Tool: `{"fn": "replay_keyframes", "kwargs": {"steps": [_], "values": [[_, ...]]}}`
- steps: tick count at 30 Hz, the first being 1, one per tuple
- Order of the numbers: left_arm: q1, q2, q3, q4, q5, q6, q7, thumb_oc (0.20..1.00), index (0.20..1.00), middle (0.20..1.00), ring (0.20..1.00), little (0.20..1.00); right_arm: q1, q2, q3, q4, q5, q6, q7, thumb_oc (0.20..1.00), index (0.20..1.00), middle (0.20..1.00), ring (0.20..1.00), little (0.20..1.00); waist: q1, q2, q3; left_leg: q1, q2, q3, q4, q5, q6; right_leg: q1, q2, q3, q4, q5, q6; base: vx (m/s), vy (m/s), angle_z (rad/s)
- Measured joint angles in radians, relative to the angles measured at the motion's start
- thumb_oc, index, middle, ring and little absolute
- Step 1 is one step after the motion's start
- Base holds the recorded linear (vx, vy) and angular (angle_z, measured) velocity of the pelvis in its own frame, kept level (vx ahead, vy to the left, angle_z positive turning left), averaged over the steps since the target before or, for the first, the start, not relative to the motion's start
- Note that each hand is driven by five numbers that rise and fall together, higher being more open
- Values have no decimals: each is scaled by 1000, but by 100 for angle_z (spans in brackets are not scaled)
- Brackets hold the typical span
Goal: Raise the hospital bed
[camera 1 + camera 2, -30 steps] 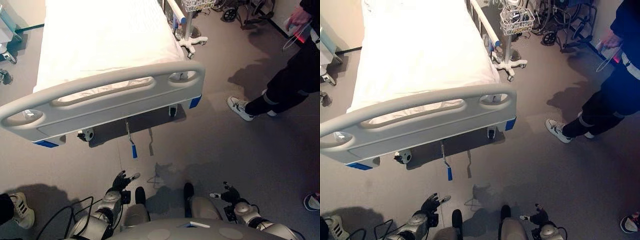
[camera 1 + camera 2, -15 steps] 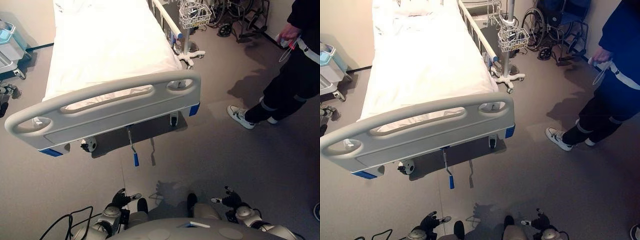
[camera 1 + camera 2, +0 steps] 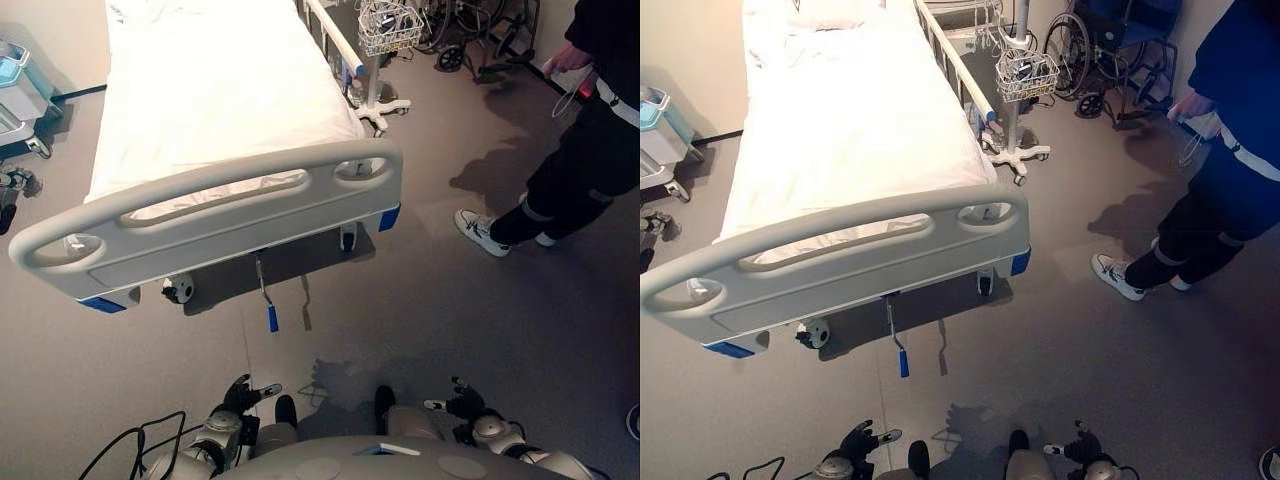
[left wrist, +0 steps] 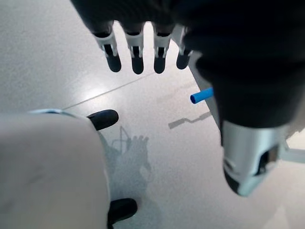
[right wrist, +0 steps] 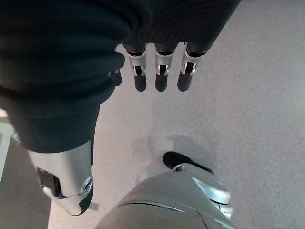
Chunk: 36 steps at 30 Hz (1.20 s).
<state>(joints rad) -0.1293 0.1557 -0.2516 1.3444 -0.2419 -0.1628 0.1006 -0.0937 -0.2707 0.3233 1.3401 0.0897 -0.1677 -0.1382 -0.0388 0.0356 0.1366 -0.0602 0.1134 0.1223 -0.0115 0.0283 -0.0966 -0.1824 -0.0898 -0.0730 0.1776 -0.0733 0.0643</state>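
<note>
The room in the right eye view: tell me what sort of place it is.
Probably a hospital room or a mock ward. A hospital bed with a white sheet and grey footboard stands on wheels, beside it a drip stand with a wire basket, and a wheelchair behind.

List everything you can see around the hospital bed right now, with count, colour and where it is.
hospital bed: one, white mattress, ahead.
footboard: one, grey, blue corners, nearest end.
crank handle: one, silver with blue grip, hanging under the footboard.
IV stand: one, white with wire basket, right of the bed.
wheelchair: one, dark, far right corner.
person: one, dark clothes, white shoes, right.
left hand: open, low, above floor.
right hand: open, low.
</note>
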Motion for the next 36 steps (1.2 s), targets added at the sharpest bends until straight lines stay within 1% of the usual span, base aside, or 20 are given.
{"fn": "replay_keyframes", "kwargs": {"steps": [2, 3, 8, 14, 16, 19, 21, 22, 24, 26, 27, 29, 30, 31, 33, 36], "values": [[-4, 1, 0, -10, -36, -1, -1, 1000, 1000, 1000, 1000, 1000, -2, -3, -1, 0, 0, 0, 0, 1000, 1000, 1000, 1000, 1000, 1, 0, 5, -16, 0, -2, 3, -1, 4, -11, -1, -1, 4, 1, 1, -48, 15, 3], [-8, 1, 0, -10, -49, -2, 0, 1000, 1000, 1000, 1000, 1000, -5, -6, -1, 0, 0, 0, 0, 1000, 1000, 1000, 1000, 1000, 1, 0, 11, -28, -4, -3, 6, 2, -1, -26, -2, -1, 11, 0, 0, -50, 19, 0], [-41, 2, -1, -18, -56, -1, 8, 1000, 1000, 1000, 1000, 1000, -14, -19, -18, 1, 0, 0, -2, 1000, 1000, 1000, 1000, 1000, 0, 0, 53, -69, -8, -4, 13, 6, 3, -66, -3, -1, 20, 2, 1, -31, 12, 1], [-112, 2, -3, -67, -57, -20, 33, 1000, 1000, 1000, 1000, 1000, -46, -22, -19, -4, 1, 0, -13, 1000, 1000, 1000, 1000, 1000, -3, -14, 118, -112, -12, -6, 19, 7, 5, -110, -5, 2, 27, 14, -4, -23, 13, -1], [-128, 5, -2, -74, -60, -24, 39, 1000, 1000, 1000, 1000, 1000, -54, -22, -19, -5, 2, 0, -16, 1000, 1000, 1000, 1000, 1000, -3, -17, 123, -129, -13, -3, 19, 7, 5, -128, -5, 5, 28, 15, -3, -49, 18, -5], [-176, 19, -3, -95, -113, -27, 51, 1000, 1000, 1000, 1000, 1000, -83, -23, -18, -27, 15, 0, -28, 1000, 1000, 1000, 1000, 1000, -9, -29, 159, -157, -14, 10, 20, 8, 6, -163, -5, 10, 27, 24, -3, -71, 19, -11], [-192, 27, -5, -116, -134, -29, 60, 1000, 1000, 1000, 1000, 1000, -95, -25, -16, -58, 24, -1, -43, 1000, 1000, 1000, 1000, 1000, -16, -33, 168, -190, -15, 13, 23, 9, 7, -198, -8, 10, 29, 29, -3, -55, 15, -7], [-221, 33, -2, -121, -138, -31, 62, 1000, 1000, 1000, 1000, 1000, -129, -26, -17, -72, 34, -2, -49, 1000, 1000, 1000, 1000, 1000, -25, -34, 210, -200, -17, 14, 20, 17, 8, -206, -8, 11, 22, 41, -3, -100, 20, -4], [-242, 36, -7, -145, -150, -30, 73, 1000, 1000, 1000, 1000, 1000, -131, -28, -13, -103, 42, -2, -56, 1000, 1000, 1000, 1000, 1000, -30, -36, 229, -202, -18, 17, 19, 17, 8, -212, -10, 11, 20, 44, -3, -111, 24, -8], [-278, 47, -22, -180, -169, -36, 86, 1000, 1000, 1000, 1000, 1000, -145, -38, -10, -147, 52, -6, -69, 1000, 1000, 1000, 1000, 1000, -30, -37, 241, -252, -22, 22, 21, 22, 12, -265, -13, 12, 19, 56, -2, -93, 13, -12], [-311, 54, -27, -204, -178, -38, 96, 1000, 1000, 1000, 1000, 1000, -159, -44, -9, -168, 62, -6, -76, 1000, 1000, 1000, 1000, 1000, -32, -42, 272, -263, -25, 28, 20, 26, 15, -280, -16, 14, 18, 65, -1, -66, 6, -8], [-355, 67, -32, -229, -206, -43, 103, 1000, 1000, 1000, 1000, 1000, -175, -49, -7, -192, 64, -6, -88, 1000, 1000, 1000, 1000, 1000, -35, -49, 313, -269, -29, 37, 20, 29, 18, -288, -20, 18, 13, 74, 1, -52, 10, -11], [-368, 69, -32, -228, -210, -44, 106, 1000, 1000, 1000, 1000, 1000, -182, -49, -6, -193, 68, -6, -89, 1000, 1000, 1000, 1000, 1000, -35, -52, 321, -270, -30, 39, 19, 29, 19, -288, -20, 20, 8, 79, 2, -38, 11, -9], [-385, 70, -33, -229, -220, -44, 113, 1000, 1000, 1000, 1000, 1000, -184, -50, -5, -196, 75, -6, -91, 1000, 1000, 1000, 1000, 1000, -51, -54, 326, -273, -32, 40, 18, 29, 19, -288, -22, 22, 2, 81, 4, -46, 10, -1], [-417, 70, -36, -229, -248, -45, 123, 1000, 1000, 1000, 1000, 1000, -184, -52, -2, -199, 81, -7, -99, 1000, 1000, 1000, 1000, 1000, -65, -54, 327, -283, -32, 40, 17, 30, 20, -295, -24, 22, -8, 86, 6, -51, 3, 0], [-458, 85, -50, -227, -253, -45, 128, 1000, 1000, 1000, 1000, 1000, -186, -55, 5, -200, 89, -7, -107, 1000, 1000, 1000, 1000, 1000, -68, -54, 328, -300, -33, 40, 17, 33, 23, -311, -24, 22, -11, 93, 5, -33, 2, -1]]}}
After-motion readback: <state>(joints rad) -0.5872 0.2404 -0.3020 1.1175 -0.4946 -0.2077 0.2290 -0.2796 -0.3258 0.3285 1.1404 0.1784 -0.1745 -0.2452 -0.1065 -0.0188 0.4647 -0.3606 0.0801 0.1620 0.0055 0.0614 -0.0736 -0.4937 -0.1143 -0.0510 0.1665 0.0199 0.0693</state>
